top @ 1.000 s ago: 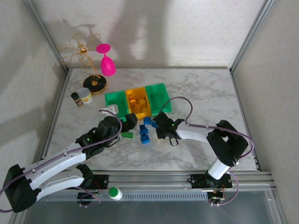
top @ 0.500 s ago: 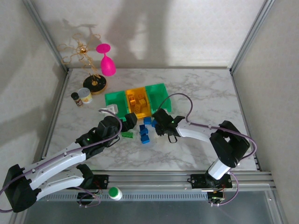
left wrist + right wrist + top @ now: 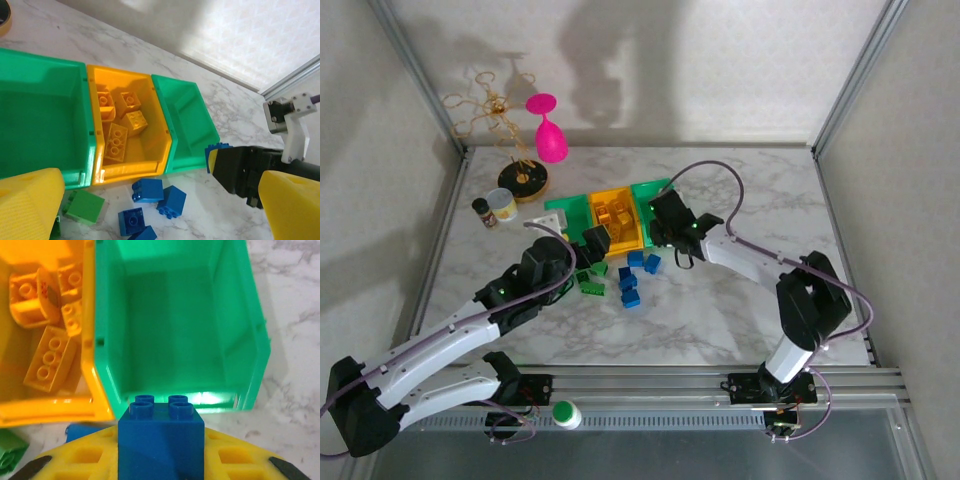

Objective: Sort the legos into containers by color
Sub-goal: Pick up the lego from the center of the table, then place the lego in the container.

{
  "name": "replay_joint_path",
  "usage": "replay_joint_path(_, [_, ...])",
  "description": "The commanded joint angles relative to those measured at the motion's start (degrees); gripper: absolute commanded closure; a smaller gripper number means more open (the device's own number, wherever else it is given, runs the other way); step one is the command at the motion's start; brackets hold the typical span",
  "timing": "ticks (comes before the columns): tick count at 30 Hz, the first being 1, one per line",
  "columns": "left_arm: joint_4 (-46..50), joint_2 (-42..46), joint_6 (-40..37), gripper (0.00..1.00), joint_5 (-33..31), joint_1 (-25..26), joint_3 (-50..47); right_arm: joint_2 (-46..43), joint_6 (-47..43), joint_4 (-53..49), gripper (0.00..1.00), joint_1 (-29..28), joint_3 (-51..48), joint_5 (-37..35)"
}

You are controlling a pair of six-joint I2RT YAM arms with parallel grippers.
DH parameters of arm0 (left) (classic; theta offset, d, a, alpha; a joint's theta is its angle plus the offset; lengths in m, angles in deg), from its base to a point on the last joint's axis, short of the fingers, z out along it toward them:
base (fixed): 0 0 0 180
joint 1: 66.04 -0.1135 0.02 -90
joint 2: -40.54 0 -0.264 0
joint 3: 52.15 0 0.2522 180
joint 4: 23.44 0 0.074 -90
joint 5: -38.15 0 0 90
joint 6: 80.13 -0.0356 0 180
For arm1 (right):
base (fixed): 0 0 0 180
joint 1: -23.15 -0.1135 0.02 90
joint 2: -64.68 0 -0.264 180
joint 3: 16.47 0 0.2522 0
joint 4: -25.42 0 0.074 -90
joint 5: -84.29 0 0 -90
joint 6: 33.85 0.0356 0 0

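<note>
Yellow bricks [image 3: 117, 135]: binned. Your right gripper [image 3: 161, 465] grips one blue brick [image 3: 161, 432]; left gripper [image 3: 596, 244] gapes empty. Loose blues [image 3: 150, 190], greens [image 3: 84, 205]: unsorted.

The right green bin [image 3: 240, 340] gapes open just ahead of the right claw [image 3: 161, 445], its floor bare. Loose blue bricks [image 3: 631, 283] and the left claw [image 3: 594, 243] crowd the counter [image 3: 750, 320] before the bins; rightward it lies open.

Left arm [image 3: 450, 335] & right arm [image 3: 760, 265]: white links, black joints, purple cable looped along ea. Green LED [image 3: 503, 296] on left forearm. Left fingers [image 3: 292, 205] yellow, fine-mesh texture; right fingers [image 3: 75, 465] yellow w/ square cut-outs.
</note>
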Motion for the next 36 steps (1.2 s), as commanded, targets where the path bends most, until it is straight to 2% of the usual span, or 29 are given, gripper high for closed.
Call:
replay_joint_path(1, [-0.2,-1.1,-1.6,0.00,-0.4,-0.9,2.2,4.4,-1.7,0.2,0.69,1.3,4.0,-1.6])
replay_joint_path(9, [-1.8,-2.7,-1.6,0.01,0.0,-2.1,2.2,12.4,-2.8,2.2,0.69,4.6,9.7,-1.6])
replay_joint_path(19, [-2.4,-3.6,-1.2,0.00,0.1,-3.4,2.1,20.2,-3.5,3.2,0.68,6.1,15.7,-0.2])
replay_joint_path(36, [-2.3,-3.4,-1.5,0.00,0.3,-4.3,1.0,25.7,-3.3,3.8,0.60,7.4,18.5,2.0])
